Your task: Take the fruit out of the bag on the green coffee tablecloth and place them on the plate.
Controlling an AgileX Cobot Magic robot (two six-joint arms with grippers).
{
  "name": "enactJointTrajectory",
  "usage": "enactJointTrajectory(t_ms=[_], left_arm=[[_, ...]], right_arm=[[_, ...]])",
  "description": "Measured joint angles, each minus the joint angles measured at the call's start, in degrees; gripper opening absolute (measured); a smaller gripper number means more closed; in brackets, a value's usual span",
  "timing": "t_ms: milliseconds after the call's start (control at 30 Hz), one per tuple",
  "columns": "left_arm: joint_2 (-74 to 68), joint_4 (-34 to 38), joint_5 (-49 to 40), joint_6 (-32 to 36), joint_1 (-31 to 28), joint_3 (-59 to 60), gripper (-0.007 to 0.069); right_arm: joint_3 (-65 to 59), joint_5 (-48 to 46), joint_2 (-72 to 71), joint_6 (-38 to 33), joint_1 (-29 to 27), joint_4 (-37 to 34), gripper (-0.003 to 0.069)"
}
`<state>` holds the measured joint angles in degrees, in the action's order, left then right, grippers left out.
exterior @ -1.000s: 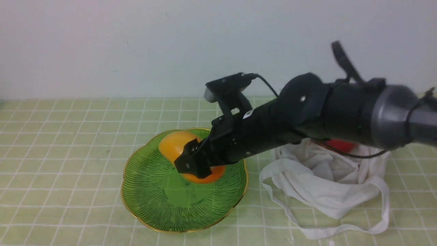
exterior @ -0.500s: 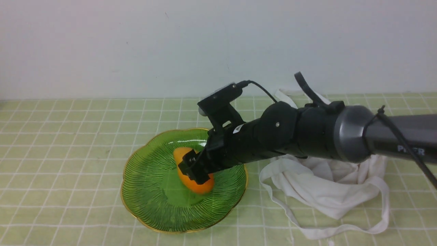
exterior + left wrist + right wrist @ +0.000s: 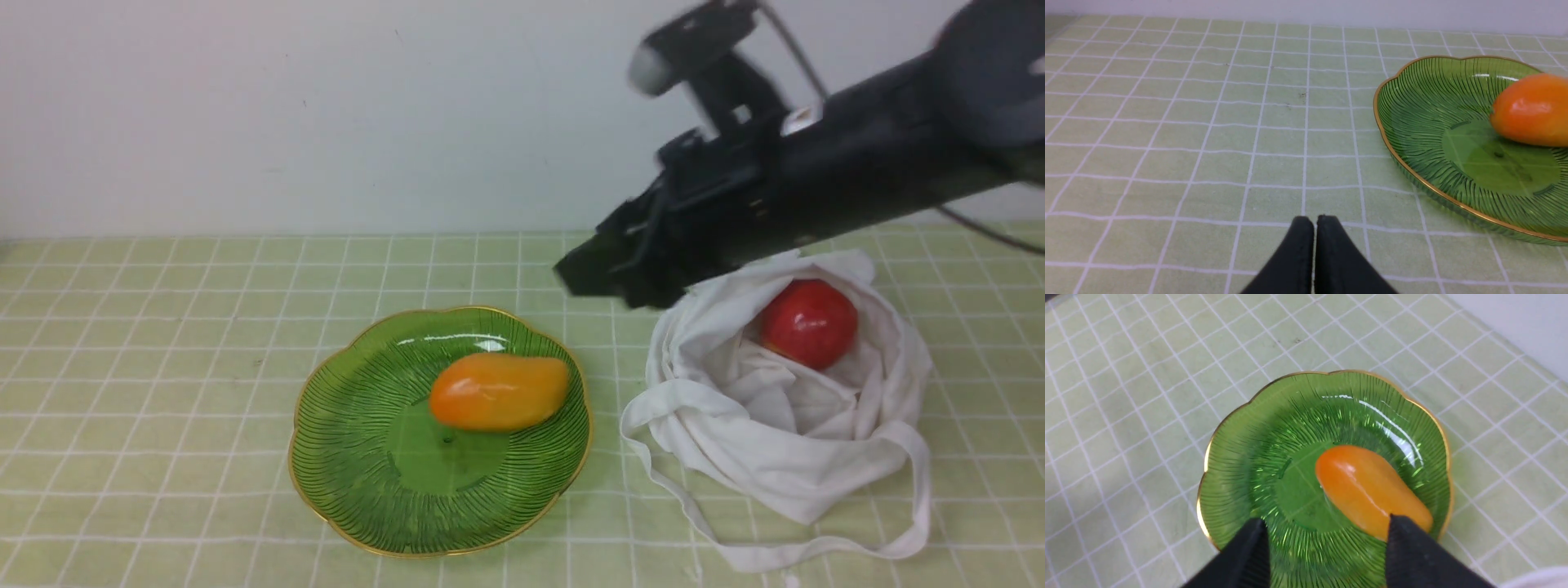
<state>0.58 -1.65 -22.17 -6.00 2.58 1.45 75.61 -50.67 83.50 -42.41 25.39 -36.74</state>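
Observation:
The orange-yellow mango (image 3: 499, 391) lies free on the green glass plate (image 3: 367, 474) on the checked green tablecloth (image 3: 163, 327). The red apple (image 3: 809, 323) sits in the open white bag (image 3: 784, 441) to the plate's right. My right gripper (image 3: 596, 273) is open and empty, raised between plate and bag. In the right wrist view its fingers (image 3: 1249, 555) stand wide apart above the plate (image 3: 1241, 457) and mango (image 3: 1367, 490). My left gripper (image 3: 1314, 222) is shut and empty over bare cloth, left of the plate (image 3: 1425, 122) and mango (image 3: 1531, 110).
A pale wall (image 3: 326, 106) runs along the far edge of the cloth. The bag's long strap (image 3: 816, 551) loops out over the cloth toward the front right.
My right gripper let go of the mango on the plate and rose back to the right. The mango now lies on its side. The apple in the bag is uncovered.

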Motion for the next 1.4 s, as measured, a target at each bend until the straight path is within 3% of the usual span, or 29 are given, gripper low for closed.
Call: enactJointTrajectory(t_ms=[200, 400, 667, 800, 1067, 1267, 1400], left_arm=[[0.0, 0.0, 0.0, 0.0, 0.0, 0.0, -0.0008], [0.0, 0.0, 0.0, 0.0, 0.0, 0.0, -0.0008], [0.0, 0.0, 0.0, 0.0, 0.0, 0.0, -0.0008], [0.0, 0.0, 0.0, 0.0, 0.0, 0.0, -0.0008], [0.0, 0.0, 0.0, 0.0, 0.0, 0.0, -0.0008], [0.0, 0.0, 0.0, 0.0, 0.0, 0.0, -0.0008], [0.0, 0.0, 0.0, 0.0, 0.0, 0.0, -0.0008]], right_arm=[[0.0, -15.2, -13.6, 2.2, -11.7, 2.2, 0.0033], [-1.3, -20.8, -23.8, 3.0, -19.2, 2.4, -0.0012], [-14.3, -20.6, -38.0, 2.7, -21.9, 3.8, -0.0014], [-31.6, -4.9, -49.2, -0.7, -22.0, 0.5, -0.0014], [-47.4, 20.6, -55.4, -5.2, -22.1, -11.4, -0.0015], [-49.3, 26.0, -55.6, -5.6, -22.1, -17.7, -0.0015], [-49.3, 25.8, -55.6, -5.8, -22.1, -17.9, -0.0015]])
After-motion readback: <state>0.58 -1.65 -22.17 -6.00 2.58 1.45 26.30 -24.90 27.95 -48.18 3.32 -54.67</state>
